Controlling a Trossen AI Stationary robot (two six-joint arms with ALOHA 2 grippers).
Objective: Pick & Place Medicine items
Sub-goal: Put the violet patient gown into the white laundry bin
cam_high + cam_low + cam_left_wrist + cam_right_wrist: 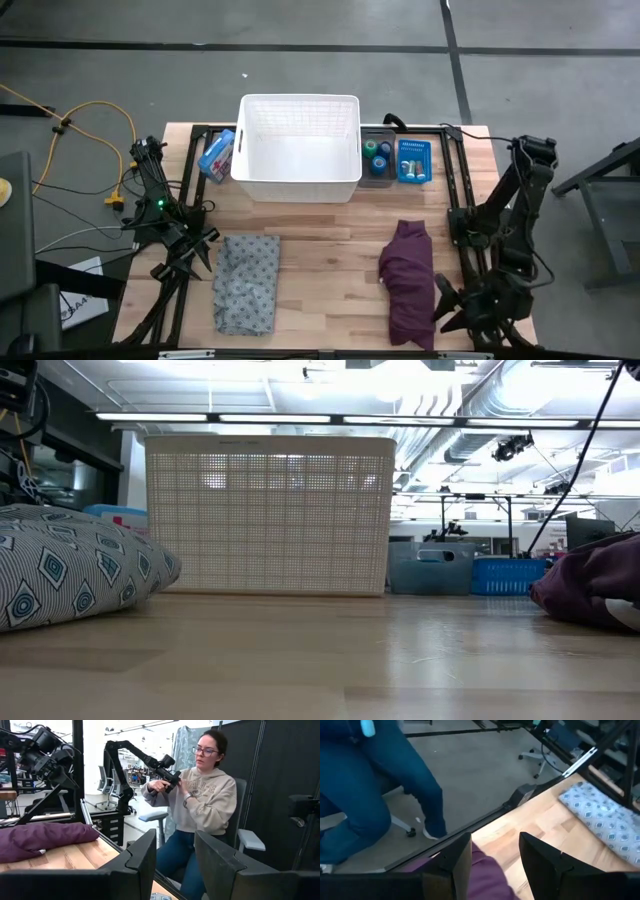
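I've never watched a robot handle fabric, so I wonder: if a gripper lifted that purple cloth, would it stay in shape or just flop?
Probably flop: the purple cloth lies crumpled in soft folds on the table, so it would likely drape and hang from wherever it's pinched. It looks light for its bulk. Pushed, it would probably bunch up rather than slide as one piece.

White basket standing at the back of the wooden table

A white lattice basket (pixel 268 515) is sitting upright on the table (pixel 330 660); a grey patterned cloth (pixel 70 565) is lying at the left, a purple cloth (pixel 592 585) at the right, with grey (pixel 430 568) and blue (pixel 508 575) bins showing beside the basket.
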